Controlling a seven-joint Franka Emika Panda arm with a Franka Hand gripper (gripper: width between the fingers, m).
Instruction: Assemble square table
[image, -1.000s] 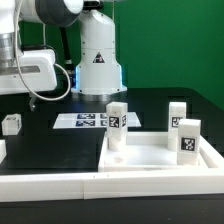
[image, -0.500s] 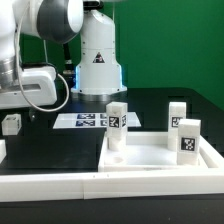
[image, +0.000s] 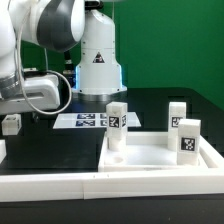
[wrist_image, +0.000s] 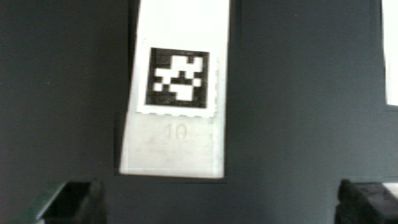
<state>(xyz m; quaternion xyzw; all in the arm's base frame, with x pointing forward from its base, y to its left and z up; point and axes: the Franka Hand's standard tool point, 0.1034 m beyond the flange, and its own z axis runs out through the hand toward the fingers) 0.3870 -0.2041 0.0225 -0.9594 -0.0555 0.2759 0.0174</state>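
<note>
Square table slab (image: 150, 158) is sitting at the worktop's (image: 60, 145) near edge with three leg posts (image: 117, 125) standing up. A fourth leg (wrist_image: 178, 95) is lying loose under the claw (wrist_image: 217, 203), which is gaping wide, empty.

my gripper (wrist_image: 214, 203): only two dark fingertips (wrist_image: 68, 203) show, cut off at the wrist view's edge; hand in sight at the left of the exterior view
leg post (wrist_image: 178, 90): its far end runs off the frame
square table (image: 160, 160): slab right of centre in the exterior view
tags on posts (image: 115, 122): pattern clear in the wrist view
</note>
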